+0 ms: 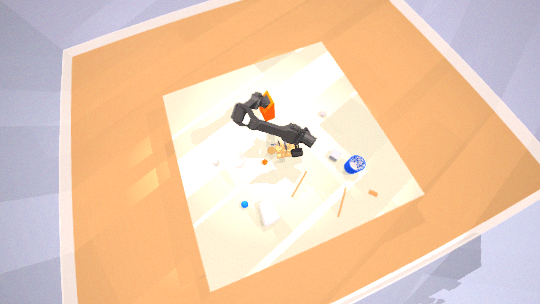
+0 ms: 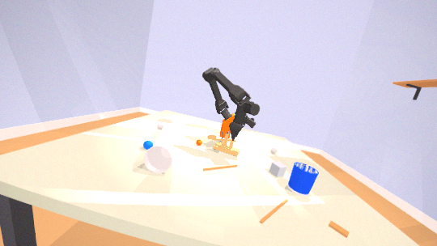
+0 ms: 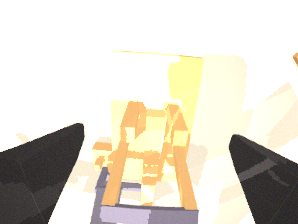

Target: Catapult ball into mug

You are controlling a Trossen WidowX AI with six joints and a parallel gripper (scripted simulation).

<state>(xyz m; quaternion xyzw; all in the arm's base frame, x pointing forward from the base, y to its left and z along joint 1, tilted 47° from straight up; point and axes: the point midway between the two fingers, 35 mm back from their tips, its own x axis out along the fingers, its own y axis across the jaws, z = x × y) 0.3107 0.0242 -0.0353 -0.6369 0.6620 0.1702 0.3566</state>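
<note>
The small wooden catapult (image 1: 280,151) (image 2: 225,146) (image 3: 149,176) stands on the pale table near the middle. My gripper (image 1: 296,149) (image 2: 233,136) (image 3: 158,136) hangs just above it, pointing down, open and empty; in the wrist view the catapult lies between the two dark fingers. A small orange ball (image 1: 264,162) (image 2: 198,142) lies on the table a little way from the catapult, apart from it. The blue mug (image 1: 355,164) (image 2: 303,178) stands upright farther off, on the side away from the ball.
A blue ball (image 1: 244,204) (image 2: 147,144), a white rounded object (image 1: 268,213) (image 2: 158,159), a grey cube (image 1: 335,155) (image 2: 277,168), two thin orange sticks (image 1: 299,184) (image 1: 341,202), a small orange block (image 1: 372,193) (image 2: 338,228) and small white balls (image 1: 215,162) (image 1: 322,113) lie scattered. The arm's orange base (image 1: 269,107) stands behind.
</note>
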